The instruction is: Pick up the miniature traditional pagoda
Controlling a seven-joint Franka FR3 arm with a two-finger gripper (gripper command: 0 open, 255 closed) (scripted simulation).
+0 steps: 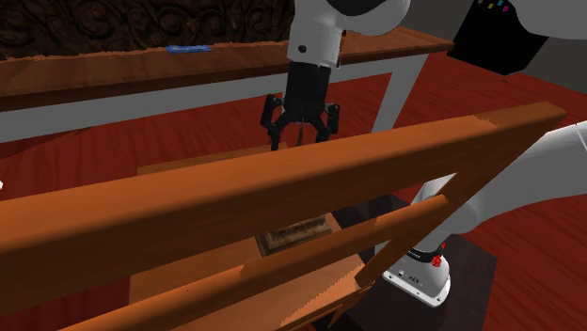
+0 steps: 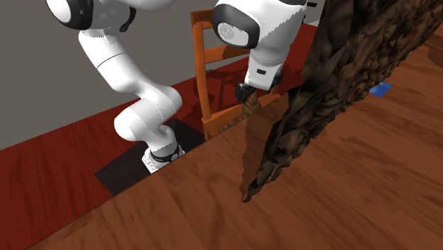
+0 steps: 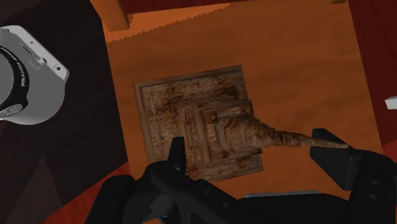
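Pagoda [image 3: 210, 127] stands on the wooden chair seat [image 3: 305, 63]; the gripper [image 3: 250, 141] above straddles its spire, fingers wide apart, gripping nothing

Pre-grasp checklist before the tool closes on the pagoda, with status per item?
1. Tool open: ok, the fingers stand apart.
2. Nothing held yet: ok, the fingers clasp nothing.
3. Pagoda base flat on the chair seat: ok.
4. Tool above the pagoda: ok.
5. Spire centred between the fingers: not ok, its tip lies right by one finger; whether they touch, cannot tell.
6. Chair back clear of the arm on the way down: cannot tell.
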